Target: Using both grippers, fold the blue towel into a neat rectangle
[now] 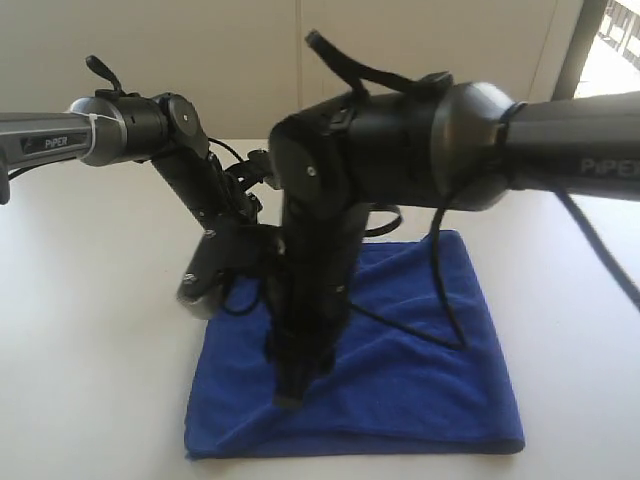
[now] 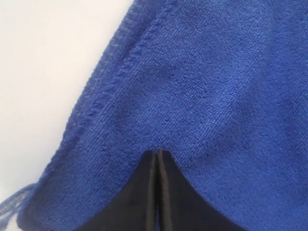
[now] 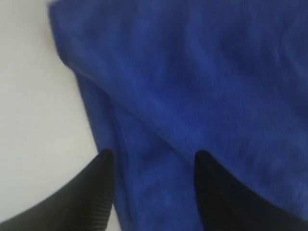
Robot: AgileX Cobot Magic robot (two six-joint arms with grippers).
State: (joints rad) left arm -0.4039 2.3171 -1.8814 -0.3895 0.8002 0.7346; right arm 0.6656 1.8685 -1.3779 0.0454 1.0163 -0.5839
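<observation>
The blue towel point(image 1: 420, 380) lies folded in a rough rectangle on the white table point(image 1: 90, 350). My left gripper point(image 1: 200, 298) points down at the towel's far left corner. In the left wrist view its black jaws point(image 2: 158, 152) are shut tight, tips against the towel point(image 2: 216, 86) just inside the hemmed edge, with no cloth seen between them. My right gripper point(image 1: 288, 392) reaches across and points down onto the towel's near left part. In the right wrist view it point(image 3: 154, 160) stands open over a folded edge of the towel point(image 3: 202, 72), one finger above the table, the other above cloth.
A black cable point(image 1: 445, 300) from the right arm hangs over the towel's right half. The right arm's bulky links point(image 1: 330, 200) block much of the middle of the exterior view. A pale wall stands behind the table.
</observation>
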